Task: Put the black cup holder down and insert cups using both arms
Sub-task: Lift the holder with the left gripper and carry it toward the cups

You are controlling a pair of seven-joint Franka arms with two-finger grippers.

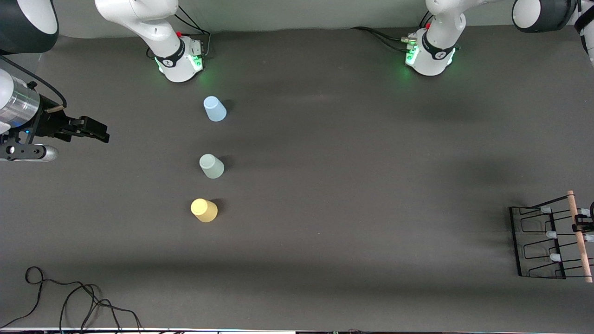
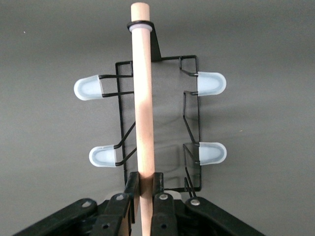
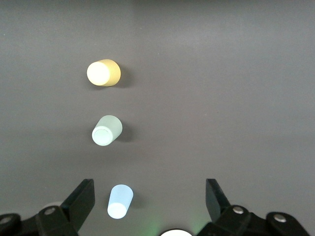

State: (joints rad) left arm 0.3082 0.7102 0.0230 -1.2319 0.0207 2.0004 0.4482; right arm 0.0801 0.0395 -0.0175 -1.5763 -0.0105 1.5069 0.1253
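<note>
The black cup holder (image 1: 540,243) is at the left arm's end of the table, at the view's edge. My left gripper (image 1: 585,223) is shut on its wooden rod handle (image 2: 142,98), near the middle of the rod, fingers (image 2: 130,187) pressed on both sides. Pale-capped pegs (image 2: 88,87) stick out on both sides. Three cups stand upside down in a row near the right arm's end: light blue (image 1: 215,109), pale green (image 1: 211,166), yellow (image 1: 204,210). My right gripper (image 1: 100,132) is open and empty, held high, apart from the cups. Its wrist view shows all three cups (image 3: 107,130) below.
The arm bases (image 1: 178,60) (image 1: 429,55) stand along the table's edge farthest from the front camera. Loose black cables (image 1: 69,301) lie near the front corner at the right arm's end. Bare dark tabletop (image 1: 362,185) stretches between the cups and the holder.
</note>
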